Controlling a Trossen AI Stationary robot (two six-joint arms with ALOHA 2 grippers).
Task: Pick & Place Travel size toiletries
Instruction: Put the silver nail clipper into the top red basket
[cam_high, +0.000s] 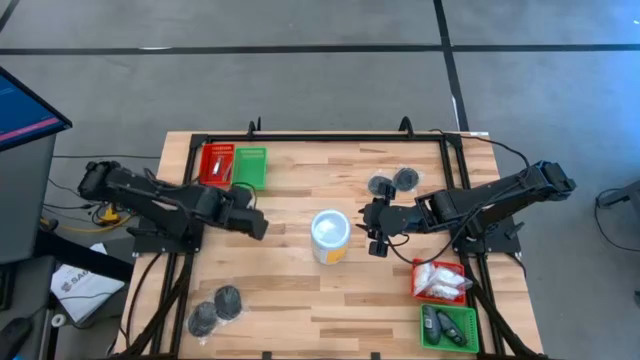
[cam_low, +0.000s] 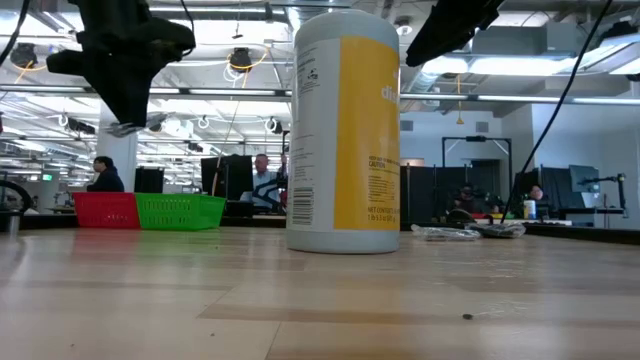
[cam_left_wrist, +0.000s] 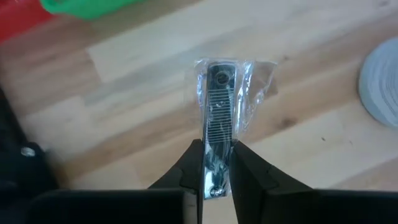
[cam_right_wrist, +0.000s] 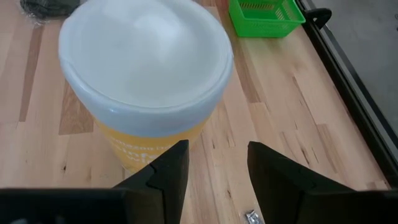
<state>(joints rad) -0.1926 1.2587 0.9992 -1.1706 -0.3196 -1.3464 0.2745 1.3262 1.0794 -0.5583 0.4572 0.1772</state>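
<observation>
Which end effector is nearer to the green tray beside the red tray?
Left. The left end effector hangs just below that green tray in the high view; the right end effector is beyond the white canister.

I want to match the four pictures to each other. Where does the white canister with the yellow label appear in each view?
High view: white canister at table centre, between both grippers.
Low view: centre, upright, large.
Left wrist view: only a pale curved edge at the picture's right border, probably its lid.
Right wrist view: upper centre, just beyond the open right gripper.
Shared landmark: green tray.
</observation>
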